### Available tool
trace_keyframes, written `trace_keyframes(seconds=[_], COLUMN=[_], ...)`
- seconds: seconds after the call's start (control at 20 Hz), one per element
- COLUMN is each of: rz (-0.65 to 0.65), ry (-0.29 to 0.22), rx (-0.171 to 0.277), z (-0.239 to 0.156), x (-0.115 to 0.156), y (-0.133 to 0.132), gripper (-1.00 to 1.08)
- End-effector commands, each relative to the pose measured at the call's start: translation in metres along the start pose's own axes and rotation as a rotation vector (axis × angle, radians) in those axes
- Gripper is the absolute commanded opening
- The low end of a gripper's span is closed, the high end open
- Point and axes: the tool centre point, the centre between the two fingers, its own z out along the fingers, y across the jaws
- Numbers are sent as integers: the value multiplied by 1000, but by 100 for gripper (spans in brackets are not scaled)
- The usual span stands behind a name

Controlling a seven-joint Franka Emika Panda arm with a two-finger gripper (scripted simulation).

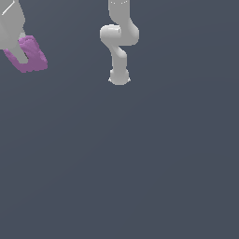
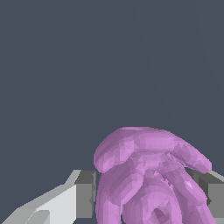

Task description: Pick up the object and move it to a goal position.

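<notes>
Object: the pink-purple knobbly blob [image 1: 31, 55] sits at about ten o'clock in the exterior view, hard by that view's left edge and near its top. Its surface is faceted and lumpy.
Object, close up: in the wrist view the blob [image 2: 148, 179] fills the span between the two fingers, with rounded lobes fanning outward beyond them and a small hollow low on its face.
Jaws: the white gripper [image 1: 23, 52] has its jaws around the blob, which is between them. In the wrist view a grey pad [image 2: 85, 192] stands close to one flank of the blob and a second pad at the four o'clock edge of that picture meets the other flank; a thin dark gap shows between the first pad and the blob.
Jaw width: the opening is wide, about as wide as the blob's waist; the blob's lobes spread wider than the pads.
Finger seen from outside: one white finger [image 1: 21, 51] crosses the front of the blob in the exterior view; the other finger is hidden behind it.
Arm: the white arm's base and lower links [image 1: 119, 44] stand at twelve o'clock in the exterior view, well apart from the blob.
Ground: a plain dark grey-blue surface [image 1: 140, 163] fills the rest of both views; whether the blob touches it cannot be told.
Containers: none can be told.
</notes>
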Motion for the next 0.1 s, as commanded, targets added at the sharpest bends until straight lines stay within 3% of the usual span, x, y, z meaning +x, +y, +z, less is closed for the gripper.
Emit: trace_keyframes(seconds=[0.0,0.05], rz=[-1,-1], ry=[0,0], rx=[0,0], z=[-1,-1], x=[1,0], y=[0,0], gripper=[-100,-100])
